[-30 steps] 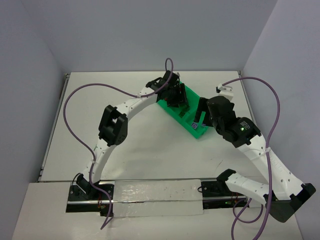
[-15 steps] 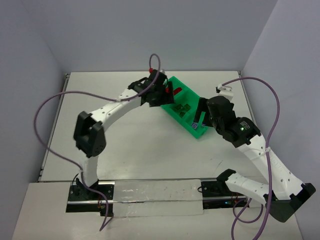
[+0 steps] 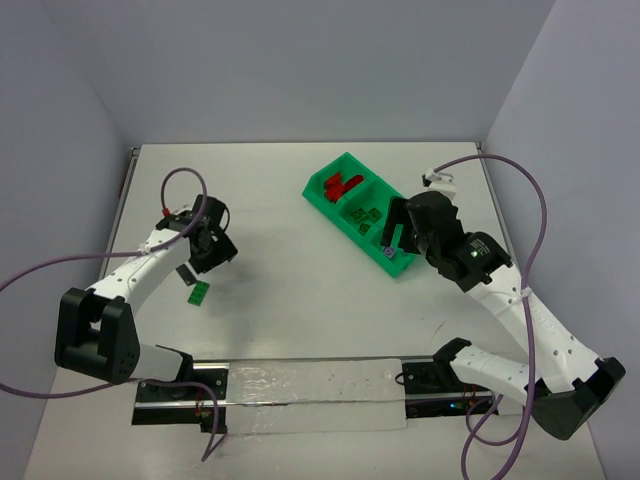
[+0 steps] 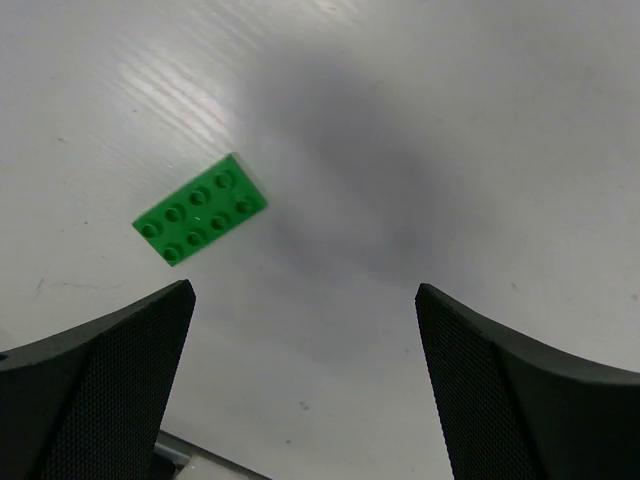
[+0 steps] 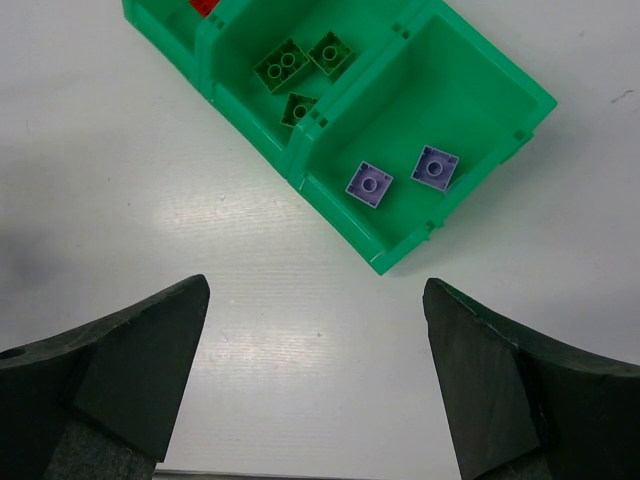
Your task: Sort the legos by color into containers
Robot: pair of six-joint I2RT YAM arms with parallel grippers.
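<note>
Swung away from the tray (image 3: 316, 192), the left end effector (image 4: 302, 300) now hangs wide open over the counter (image 3: 300, 300), with a flat green brick (image 4: 200, 208) lying loose just ahead (touching neither finger). Also open and empty, the right end effector (image 5: 315, 290) hovers by the tray's end compartment, where two purple bricks (image 5: 369, 184) lie.

- You will find no text, label, brand, number or sign that can be read in any of the three camera views.
- Any finer print is too small to tell.
</note>
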